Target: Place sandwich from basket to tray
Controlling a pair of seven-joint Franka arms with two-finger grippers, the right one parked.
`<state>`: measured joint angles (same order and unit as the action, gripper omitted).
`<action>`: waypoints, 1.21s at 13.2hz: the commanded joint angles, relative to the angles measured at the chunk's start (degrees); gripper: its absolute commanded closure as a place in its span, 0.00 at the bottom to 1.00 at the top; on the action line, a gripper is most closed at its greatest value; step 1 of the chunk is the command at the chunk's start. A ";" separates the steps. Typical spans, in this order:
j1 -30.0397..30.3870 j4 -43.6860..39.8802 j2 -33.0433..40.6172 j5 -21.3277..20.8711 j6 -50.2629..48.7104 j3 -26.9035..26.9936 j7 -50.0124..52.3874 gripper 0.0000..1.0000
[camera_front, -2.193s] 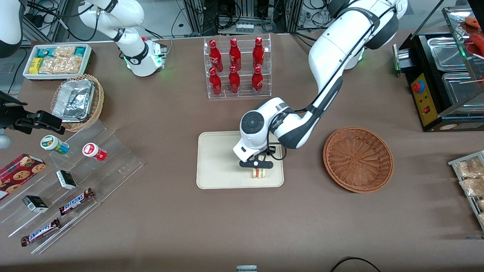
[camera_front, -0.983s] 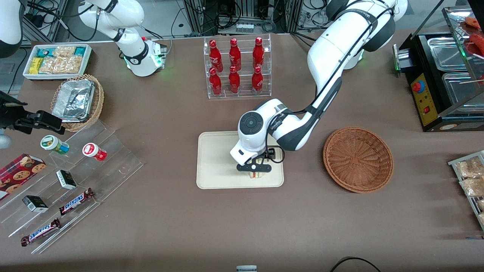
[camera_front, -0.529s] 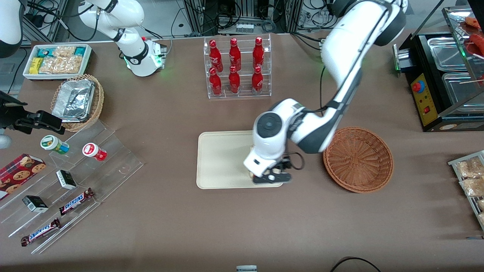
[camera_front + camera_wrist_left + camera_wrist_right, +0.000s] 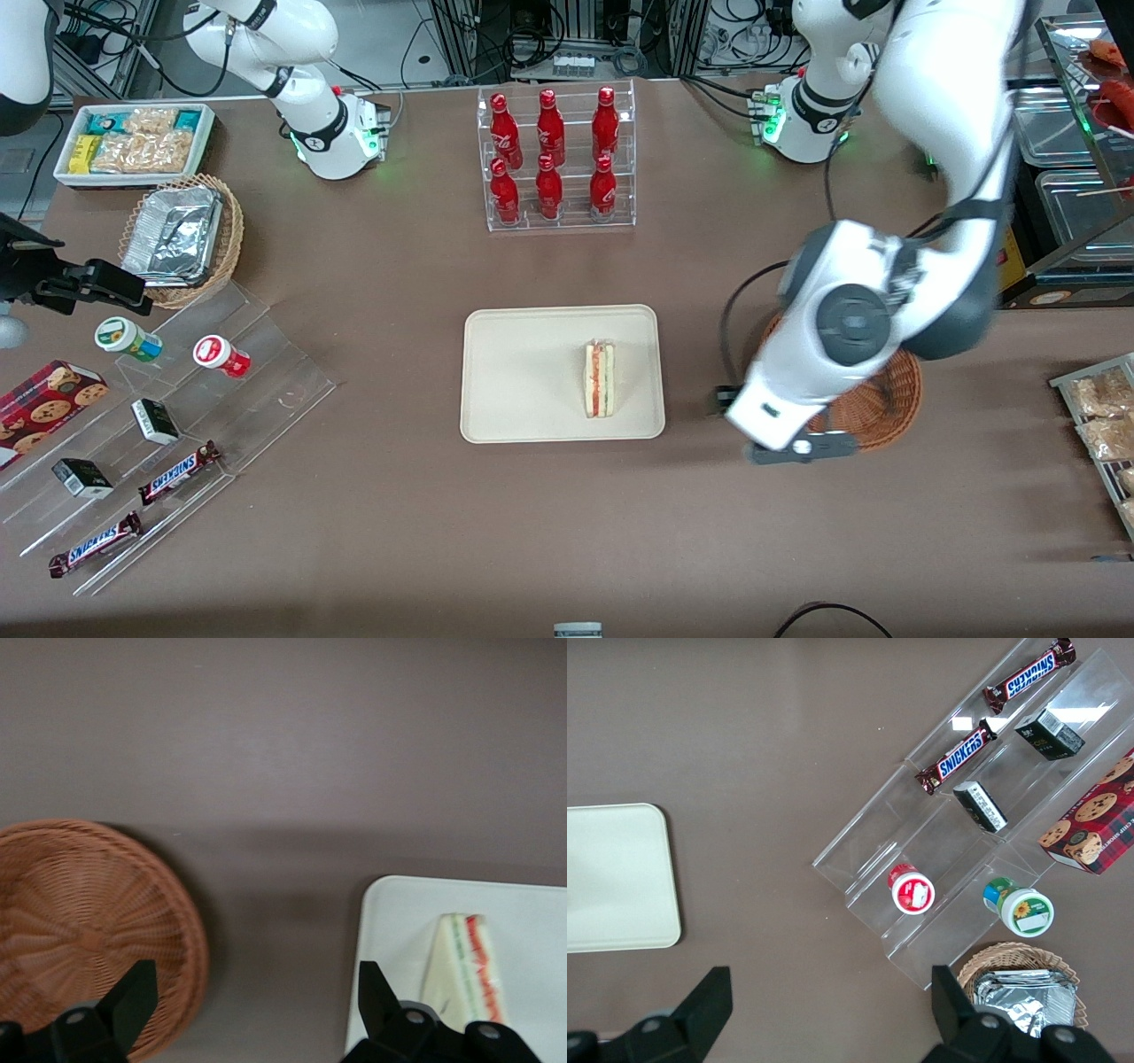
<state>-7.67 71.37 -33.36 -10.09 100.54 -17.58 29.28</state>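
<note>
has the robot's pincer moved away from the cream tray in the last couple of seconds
Yes. The pincer, open and empty, went from over the cream rectangular tray toward the reddish-brown wicker basket, leaving the triangular sandwich there.

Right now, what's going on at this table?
The sandwich lies on the tray, on the side toward the basket, with nothing touching it. The left arm's gripper is open and empty, raised above the bare table between tray and basket. The basket has nothing in it as far as the wrist view shows. So the placing looks done, with the arm clear of the tray.
</note>
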 commanded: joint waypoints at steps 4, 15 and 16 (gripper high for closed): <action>5.29 1.49 7.86 2.70 -11.04 -0.09 -6.69 0.00; -2.08 11.85 27.46 6.83 -23.28 18.35 -13.46 0.00; -2.35 13.17 29.13 7.62 -23.28 18.63 -13.63 0.00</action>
<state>-8.24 79.08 -9.45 -4.01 76.86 -0.98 16.26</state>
